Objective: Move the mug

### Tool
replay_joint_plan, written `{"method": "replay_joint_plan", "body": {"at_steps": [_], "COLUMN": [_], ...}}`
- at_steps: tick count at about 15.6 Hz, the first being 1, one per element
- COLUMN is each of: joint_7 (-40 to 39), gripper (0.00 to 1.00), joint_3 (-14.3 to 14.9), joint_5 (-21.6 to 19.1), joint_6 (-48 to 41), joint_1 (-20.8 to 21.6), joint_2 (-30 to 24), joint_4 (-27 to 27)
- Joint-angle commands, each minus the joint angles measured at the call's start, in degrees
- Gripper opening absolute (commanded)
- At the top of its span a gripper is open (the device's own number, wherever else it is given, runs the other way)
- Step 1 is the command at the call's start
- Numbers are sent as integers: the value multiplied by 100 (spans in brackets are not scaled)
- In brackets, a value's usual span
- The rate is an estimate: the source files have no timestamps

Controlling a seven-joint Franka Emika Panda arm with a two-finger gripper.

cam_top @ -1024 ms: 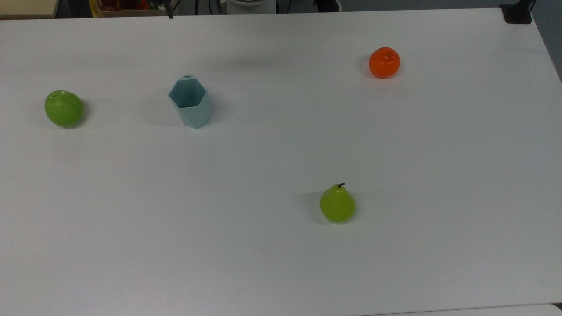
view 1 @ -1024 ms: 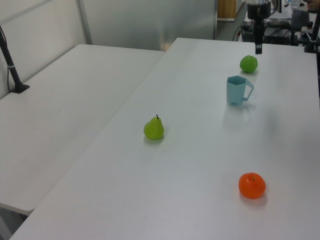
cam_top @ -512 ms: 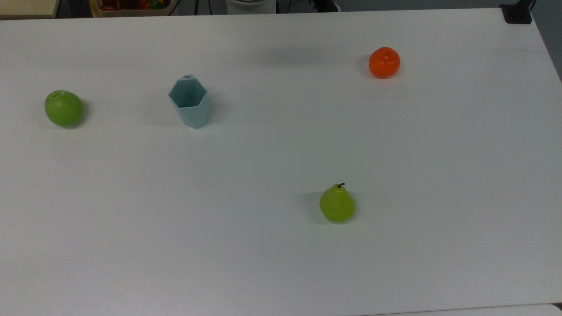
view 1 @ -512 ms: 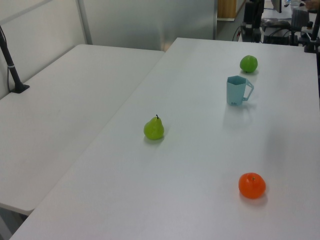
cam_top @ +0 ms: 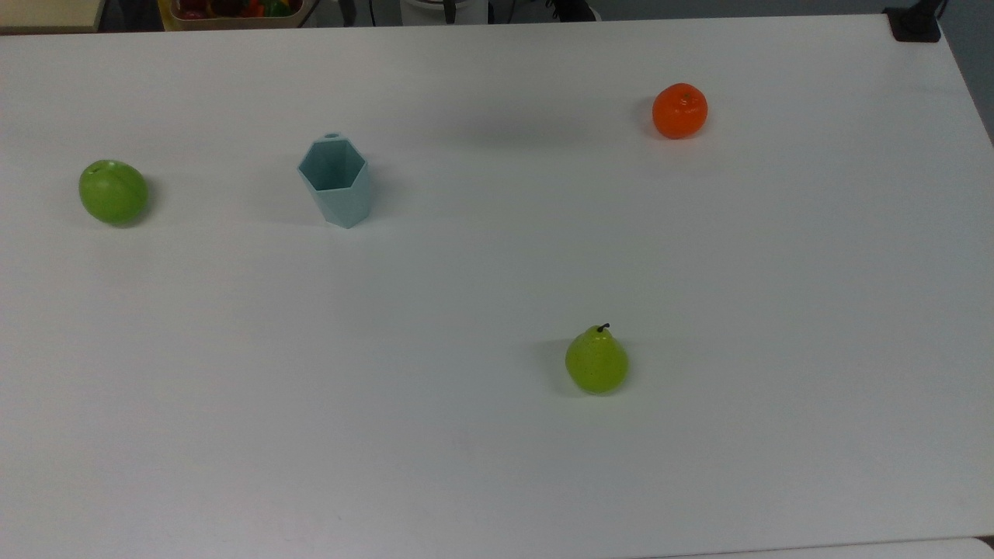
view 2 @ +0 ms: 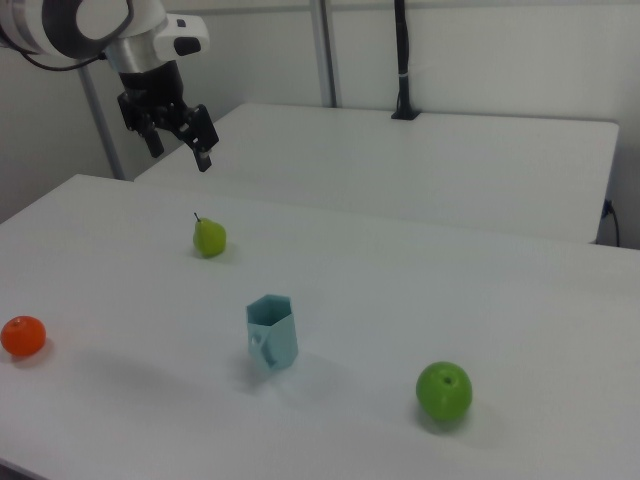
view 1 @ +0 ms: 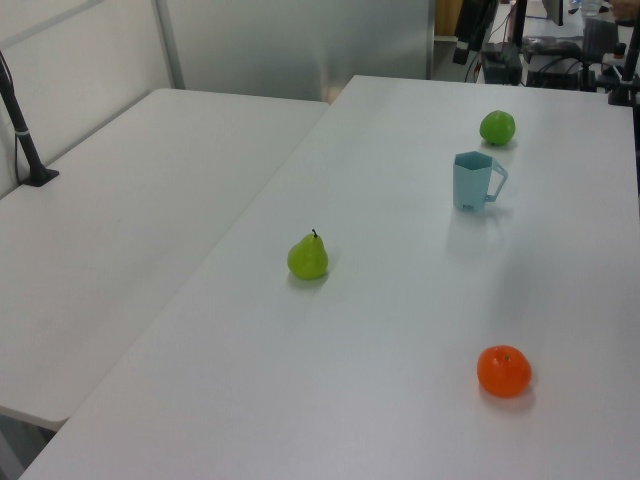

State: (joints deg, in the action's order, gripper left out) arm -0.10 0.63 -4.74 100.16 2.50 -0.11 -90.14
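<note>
Mug (cam_top: pixel 335 180): pale teal-blue, faceted, hexagonal rim. Stands upright on the white tabletop (cam_top: pixel 497 466), mouth up, nothing inside that can be seen. In the top view it sits toward the top view's left, between the green apple and the orange but much nearer the apple. Handle: in the left view it sticks out to the left view's right (view 1: pixel 474 181); in the right view it faces the camera, low on the body (view 2: pixel 272 334).

Tool (view 2: pixel 178 136): black two-finger unit on the white arm, seen in the right view at upper left, held high above the tabletop and well apart from the mug. Fingers apart, pointing down and tilted; nothing between them.

Green apple (cam_top: pixel 113 192): rests on the tabletop at the top view's far left. In the left view (view 1: pixel 497 127) it lies beyond the mug; in the right view (view 2: pixel 443 391) it is the nearest thing, to the right view's right of the mug.

Orange (cam_top: pixel 679 110): top view's upper right, well apart from the mug. Left view (view 1: pixel 504 370): nearest fruit. Right view (view 2: pixel 22 336): far left edge.

Pear (cam_top: pixel 596 362): yellow-green, dark stem, upright, alone in the top view's lower middle. Left view (view 1: pixel 308 256); right view (view 2: pixel 209 237), below the tool but not touching it.

Contact: no fruit touches the mug or another fruit.
</note>
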Motion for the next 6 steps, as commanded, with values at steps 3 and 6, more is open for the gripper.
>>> {"method": "replay_joint_plan", "body": {"at_steps": [3, 6], "joint_7": [-211, -183], "gripper": [100, 100], "joint_3": [77, 77], "joint_5": [-106, -107], "joint_6": [47, 47], "joint_1": [32, 40], "joint_2": [-7, 2], "joint_4": [5, 5]}}
